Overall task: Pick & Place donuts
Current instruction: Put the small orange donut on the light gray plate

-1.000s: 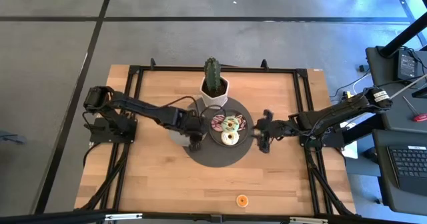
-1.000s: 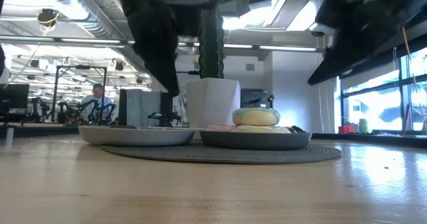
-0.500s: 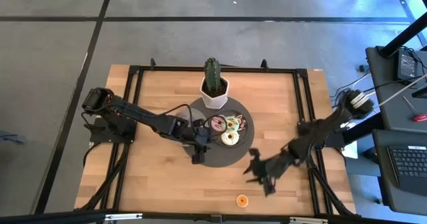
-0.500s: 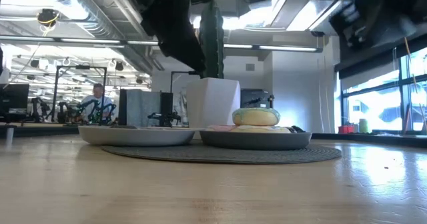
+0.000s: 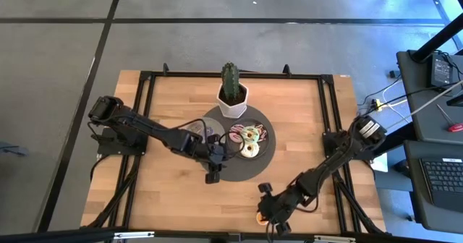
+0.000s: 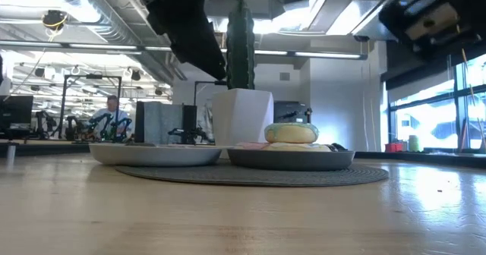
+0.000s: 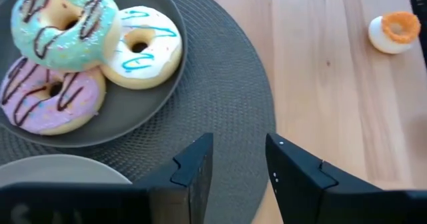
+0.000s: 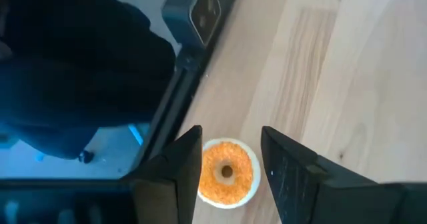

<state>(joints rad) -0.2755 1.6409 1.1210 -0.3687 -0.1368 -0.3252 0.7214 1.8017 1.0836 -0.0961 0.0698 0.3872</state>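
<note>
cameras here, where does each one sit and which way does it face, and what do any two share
High view: above the table, facing straight down; shows both arms, the plate of donuts and the orange donut.
Low view: at tabletop height, facing level across to the plate; dark arm parts hang overhead.
Left wrist view: on the left arm, facing down at the plate; left gripper fingers open.
Right wrist view: on the right arm, facing down over the orange donut; right gripper fingers open.
Shared: both wrist views show the orange donut.

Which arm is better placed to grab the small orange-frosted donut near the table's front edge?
Right. The right gripper hangs directly over the small orange-frosted donut, jaws open either side. The left gripper sits over the round grey woven mat.
</note>
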